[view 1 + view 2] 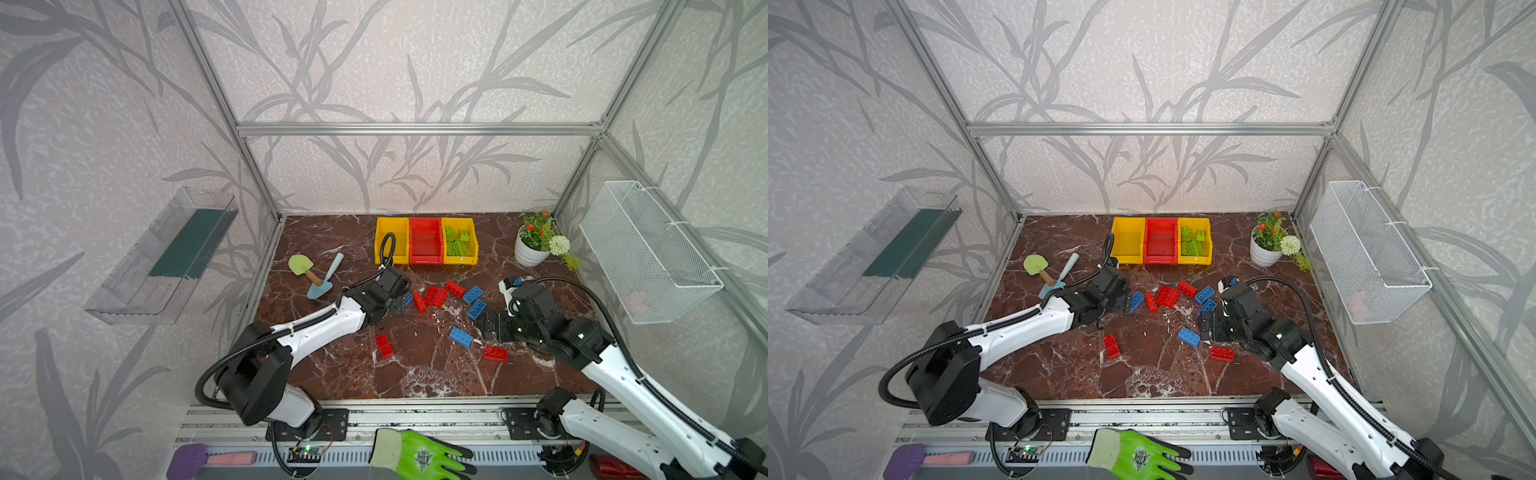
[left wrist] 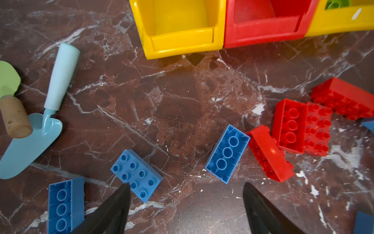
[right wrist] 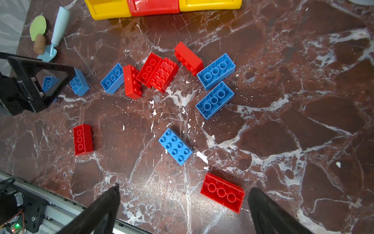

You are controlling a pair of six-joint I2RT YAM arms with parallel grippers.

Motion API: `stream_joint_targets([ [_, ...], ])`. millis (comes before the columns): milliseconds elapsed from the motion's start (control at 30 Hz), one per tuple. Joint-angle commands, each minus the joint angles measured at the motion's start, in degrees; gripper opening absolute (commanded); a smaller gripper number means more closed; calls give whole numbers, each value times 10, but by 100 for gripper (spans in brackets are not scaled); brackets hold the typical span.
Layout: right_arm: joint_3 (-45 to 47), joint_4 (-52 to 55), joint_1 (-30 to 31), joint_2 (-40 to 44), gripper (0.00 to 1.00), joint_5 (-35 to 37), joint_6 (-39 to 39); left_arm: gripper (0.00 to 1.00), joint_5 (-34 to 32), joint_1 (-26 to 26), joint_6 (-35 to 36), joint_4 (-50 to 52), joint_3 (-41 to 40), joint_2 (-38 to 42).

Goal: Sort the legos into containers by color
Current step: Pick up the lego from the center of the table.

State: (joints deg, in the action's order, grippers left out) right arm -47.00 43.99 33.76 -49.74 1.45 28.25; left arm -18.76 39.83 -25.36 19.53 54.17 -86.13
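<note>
Your left arm reaches low across the desk point(image 1: 415, 374), its claw point(image 2: 186, 184) spread wide and gripping nothing over blue legos point(image 2: 136, 174). Your right claw point(image 3: 184, 187) hangs open and unladen just beside a red brick point(image 3: 222, 192). At the far edge stand the containers point(image 1: 426, 261), with green legos point(image 1: 457, 243) in the right yellow one. Only the wrist views show the studs-up blue brick by the left claw; the left arm hides it in both top views.

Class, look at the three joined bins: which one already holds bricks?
The yellow bin nearest the potted plant: lime green bricks lie inside it. The red bin and the other yellow bin look empty.
</note>
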Motion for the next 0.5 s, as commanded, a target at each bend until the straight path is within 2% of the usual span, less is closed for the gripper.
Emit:
stream_joint_targets([
  [0, -11, -12, -7, -7, 99, -20, -26, 86, 18, -6, 33, -15, -2, -22],
  [233, -22, -23, -62, -39, 99, -67, -44, 90, 42, -17, 68, -55, 6, -80],
  [467, -11, -44, -118, -35, 99, -118, -41, 82, 86, -40, 80, -50, 54, -142],
])
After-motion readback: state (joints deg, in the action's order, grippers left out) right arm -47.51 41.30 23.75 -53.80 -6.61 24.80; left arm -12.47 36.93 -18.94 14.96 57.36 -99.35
